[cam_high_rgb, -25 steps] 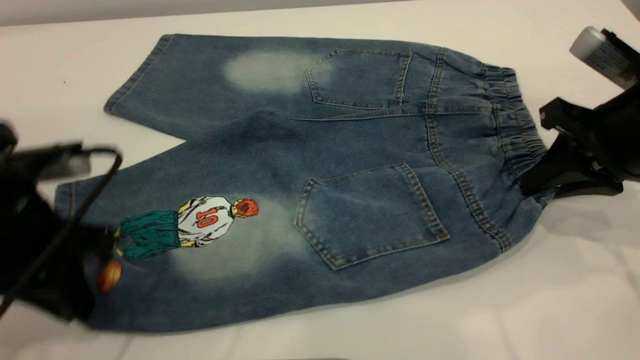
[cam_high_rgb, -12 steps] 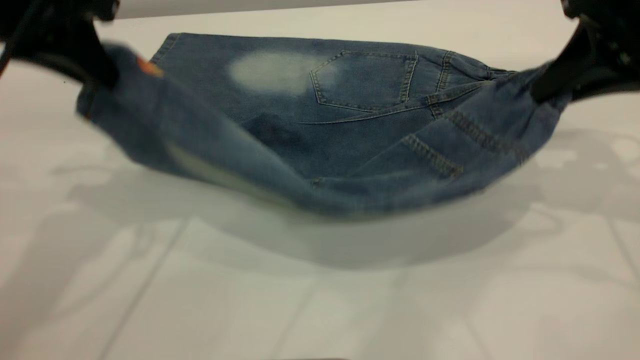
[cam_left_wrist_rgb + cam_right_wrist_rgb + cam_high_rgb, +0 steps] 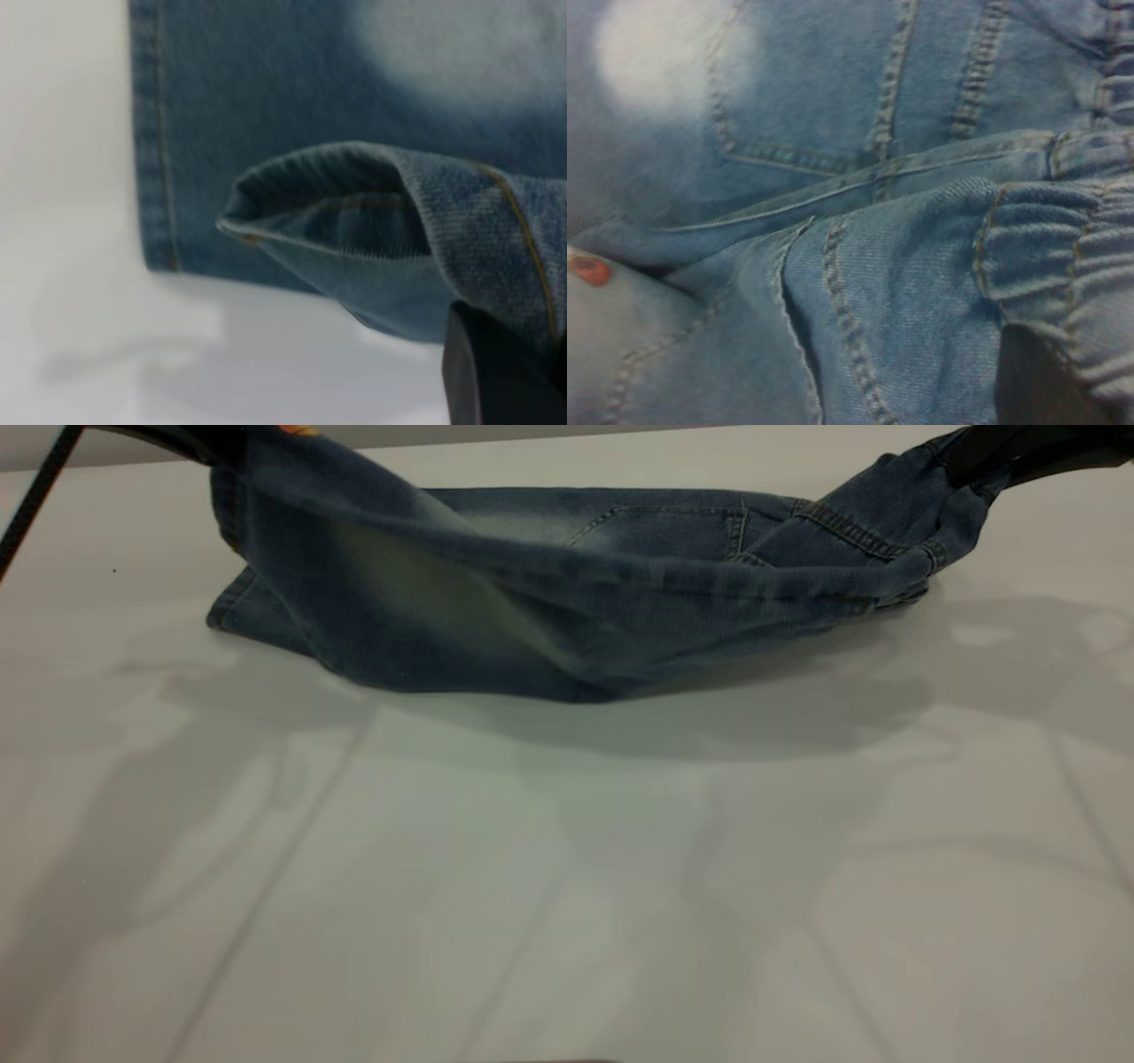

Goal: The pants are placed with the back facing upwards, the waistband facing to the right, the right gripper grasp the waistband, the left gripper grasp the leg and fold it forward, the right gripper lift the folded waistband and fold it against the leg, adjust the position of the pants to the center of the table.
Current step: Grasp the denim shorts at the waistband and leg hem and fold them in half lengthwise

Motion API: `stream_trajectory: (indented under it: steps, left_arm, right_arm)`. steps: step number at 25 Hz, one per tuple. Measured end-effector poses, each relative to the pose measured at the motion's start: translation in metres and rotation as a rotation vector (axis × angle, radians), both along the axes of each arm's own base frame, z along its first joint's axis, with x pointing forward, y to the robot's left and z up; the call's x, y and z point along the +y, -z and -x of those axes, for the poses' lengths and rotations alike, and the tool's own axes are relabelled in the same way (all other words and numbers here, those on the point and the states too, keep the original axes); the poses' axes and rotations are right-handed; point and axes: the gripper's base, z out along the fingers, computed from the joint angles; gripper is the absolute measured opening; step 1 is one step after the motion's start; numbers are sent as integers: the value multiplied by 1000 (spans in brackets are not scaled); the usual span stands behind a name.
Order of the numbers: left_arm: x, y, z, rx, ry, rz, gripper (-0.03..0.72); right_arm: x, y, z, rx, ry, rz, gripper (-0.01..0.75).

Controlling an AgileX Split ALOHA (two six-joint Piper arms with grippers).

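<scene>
Exterior view: both tools pinch soft denim pants (image 3: 549,611), L leg (image 3: 354,558), R ruffled waistband (image 3: 1063,266).

The pants (image 3: 567,602) are showing faded blue denim, darker in the folds, with a pale washed patch on the leg (image 3: 416,593) that is being lifted. Tan stitching is running along the pocket (image 3: 660,527) and the seams. A small spot of orange print is showing at the top left of the exterior view. The waistband (image 3: 1063,266) is appearing gathered and ruffled, blue with tan thread. The table (image 3: 567,886) is looking plain white-grey, and soft grey shadows are lying over it.
</scene>
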Motion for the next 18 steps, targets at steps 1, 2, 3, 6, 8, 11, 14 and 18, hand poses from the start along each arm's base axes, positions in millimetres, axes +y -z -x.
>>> stream_trajectory:
  steps: [1, 2, 3, 6, 8, 11, 14, 18]
  left_arm:
    - [0, 1, -2, -14, -4, 0, 48]
    - [0, 0, -4, -38, -10, 1, 48]
    - [0, 0, -5, -55, -14, 1, 48]
    - [1, 0, -11, -109, -27, 2, 48]
    - [1, 2, -13, -129, -30, -2, 48]
    - [1, 9, -17, -134, -31, -11, 48]
    - [1, 21, -21, -128, -36, -17, 48]
    - [1, 32, -26, -138, -45, -24, 48]
  right_arm:
    - [-1, 3, -1, -1, 13, 12, 44]
    - [-3, 5, -3, -1, 24, 21, 44]
    - [-4, 7, -4, -4, 39, 31, 44]
    - [-9, 11, -8, -23, 89, 64, 44]
    - [-13, 12, -10, -41, 124, 91, 44]
    - [-16, 11, -12, -58, 154, 113, 44]
    - [-17, 11, -13, -68, 168, 128, 44]
    - [-20, 11, -15, -87, 186, 154, 44]
